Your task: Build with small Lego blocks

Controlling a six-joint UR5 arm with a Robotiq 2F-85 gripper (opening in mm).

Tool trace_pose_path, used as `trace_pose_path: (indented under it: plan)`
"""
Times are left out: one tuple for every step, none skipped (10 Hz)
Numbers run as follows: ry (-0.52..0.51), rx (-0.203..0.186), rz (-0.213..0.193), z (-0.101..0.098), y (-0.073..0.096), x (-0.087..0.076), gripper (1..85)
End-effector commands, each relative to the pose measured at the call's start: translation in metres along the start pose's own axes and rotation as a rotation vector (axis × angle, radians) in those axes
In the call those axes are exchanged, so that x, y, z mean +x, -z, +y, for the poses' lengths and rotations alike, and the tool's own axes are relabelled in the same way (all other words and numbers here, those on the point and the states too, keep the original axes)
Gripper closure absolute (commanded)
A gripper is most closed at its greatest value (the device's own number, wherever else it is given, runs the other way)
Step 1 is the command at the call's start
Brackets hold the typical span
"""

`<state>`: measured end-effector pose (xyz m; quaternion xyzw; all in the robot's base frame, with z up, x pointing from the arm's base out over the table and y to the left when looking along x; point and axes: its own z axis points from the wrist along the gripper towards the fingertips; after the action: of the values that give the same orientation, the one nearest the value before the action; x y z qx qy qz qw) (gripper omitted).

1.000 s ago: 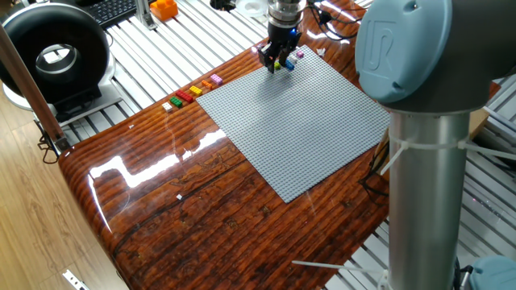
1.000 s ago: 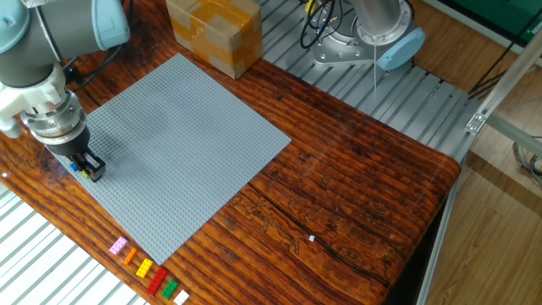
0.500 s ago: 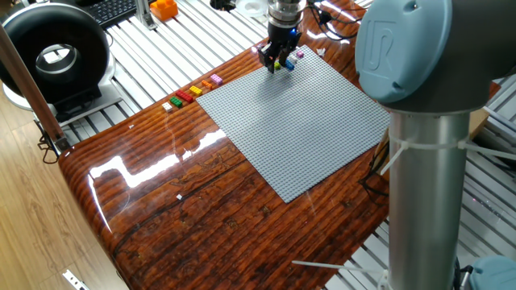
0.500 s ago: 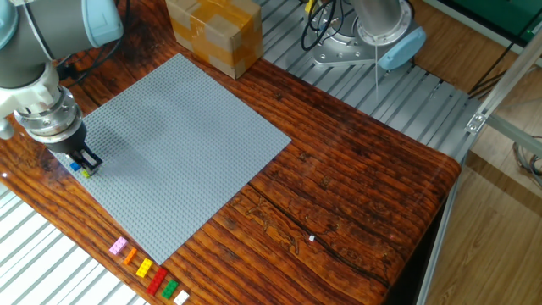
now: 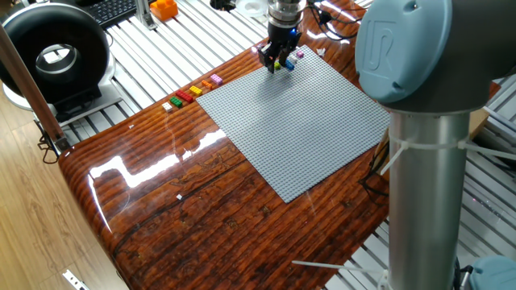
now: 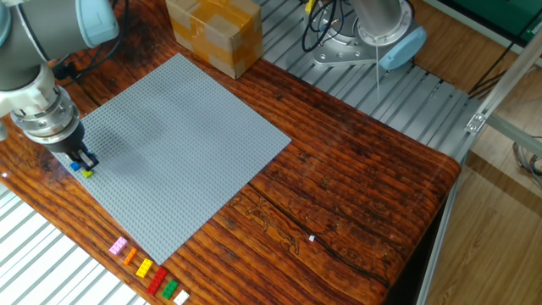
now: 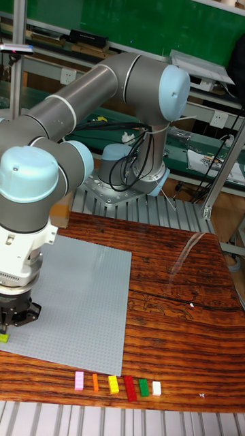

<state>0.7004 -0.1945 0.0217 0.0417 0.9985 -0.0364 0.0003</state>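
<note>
A: where's the gripper [image 6: 82, 161]?

B: at the grey baseplate [image 6: 182, 144], by the corner nearest the table's [image 6: 339, 186] metal-slatted edge; fingers pointing down; a few small Lego blocks [image 6: 81, 169] right under the tips, blue and yellow visible in the other fixed view; a pink one just beside them in one fixed view [image 5: 298, 55].

A: open, closed, holding?

B: cannot tell; tips are too small and the blocks sit right at them; touching or apart not resolvable either.

A: rest of the bricks?

B: a row of loose bricks [image 6: 148, 271] on the wood just off the baseplate's adjacent corner, well apart from the gripper; pink, orange, yellow, red, green, white in order; the row's long axis runs along the table edge; each brick lies crosswise to the row, side by side; same row in the tall fixed view [image 7: 117, 384] along the front edge.

A: anything else?

B: cardboard box [image 6: 213, 30] at the far corner of the baseplate.
</note>
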Motion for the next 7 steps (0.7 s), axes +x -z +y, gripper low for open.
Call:
trace_pose_path:
  plan:
    - [-0.011, -0.010, -0.028, 0.000, -0.002, -0.008, 84.7]
    - [-0.009, -0.016, -0.038, 0.001, -0.003, -0.012, 84.7]
    - [-0.008, -0.021, -0.044, 0.002, -0.005, -0.014, 84.7]
    - [-0.008, -0.023, -0.052, 0.002, -0.006, -0.017, 84.7]
    - [-0.005, -0.030, -0.062, 0.003, -0.008, -0.019, 84.7]
    - [-0.002, -0.039, -0.076, 0.004, -0.012, -0.022, 84.7]
    - [0.000, -0.044, -0.087, 0.005, -0.015, -0.024, 84.7]
